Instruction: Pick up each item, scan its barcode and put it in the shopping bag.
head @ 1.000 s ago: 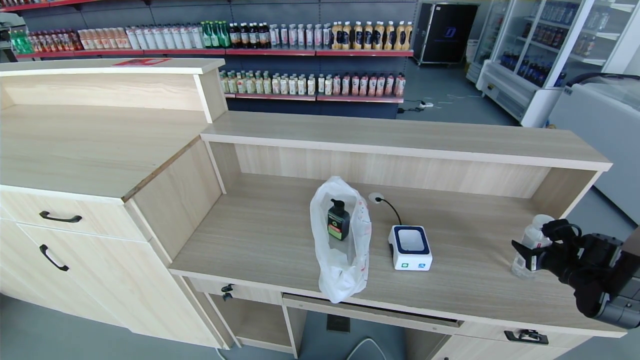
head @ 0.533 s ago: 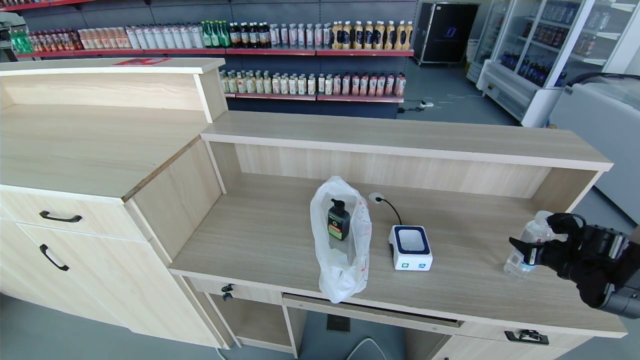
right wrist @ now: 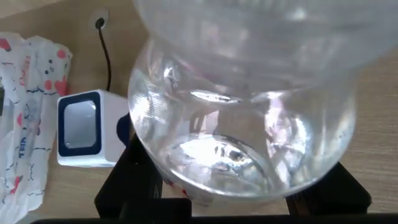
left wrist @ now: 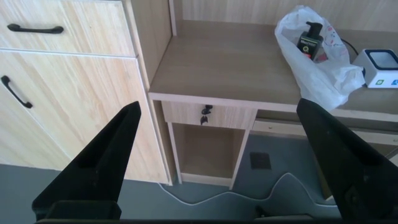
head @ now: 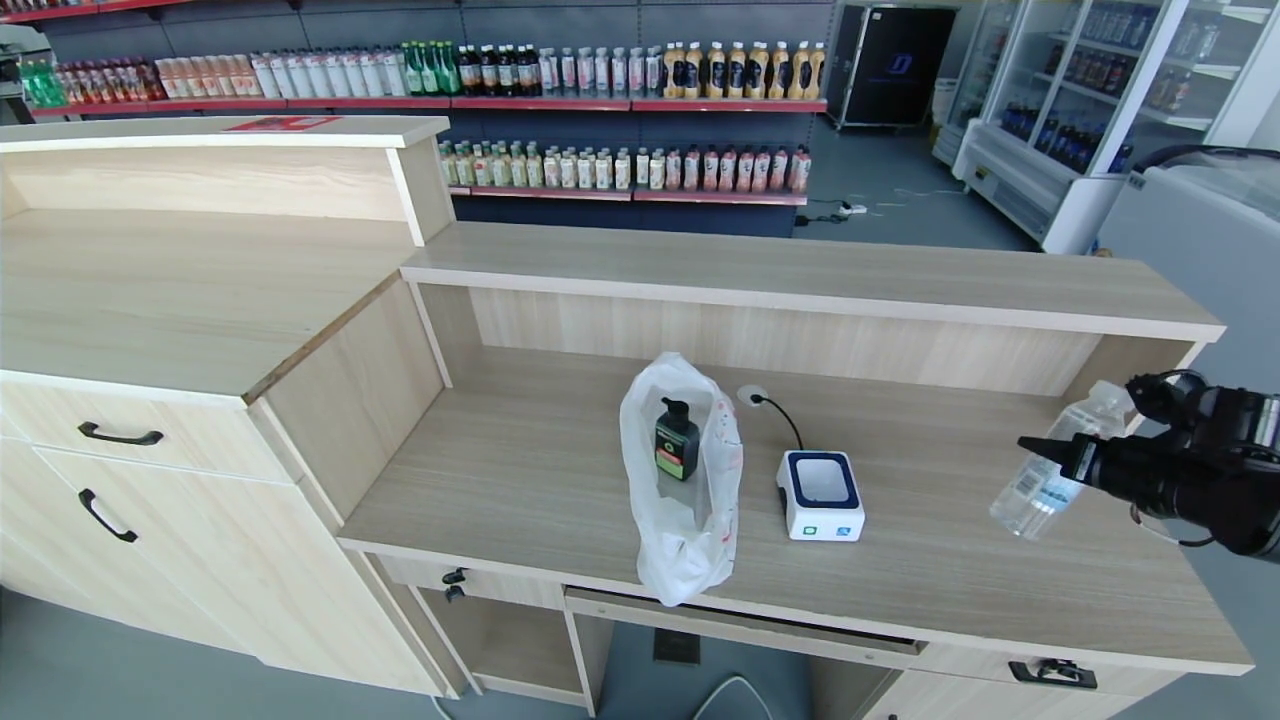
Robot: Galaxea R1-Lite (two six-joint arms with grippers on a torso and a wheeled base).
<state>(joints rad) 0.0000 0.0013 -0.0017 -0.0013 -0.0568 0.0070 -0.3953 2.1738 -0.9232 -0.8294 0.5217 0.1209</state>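
Lifted off the counter (head: 540,470) over the last second, the bottle (head: 1030,495) now hangs in the air at the far right, tilted with its base down toward the scanner (head: 820,494) and its cap up and away. The right gripper (head: 1060,462) is clamped around its middle. The left gripper (left wrist: 217,163) sits high, facing the counter's left end, fingers spread wide and holding nothing.

I judge the pick-up done and the scan next. The bottle is well apart from the scanner, so the arm has to carry it left and turn the labelled side to face the scanner's window. After that it goes into the bag (head: 685,545), which stands open just left of the scanner. A black pump bottle (head: 677,442) is already inside.

The clear bottle carries a pale label near its base, with print too small to make out. The pump bottle's label shows green and red patches. The scanner's front has two small squares, one green and one blue. The bag bears red markings.
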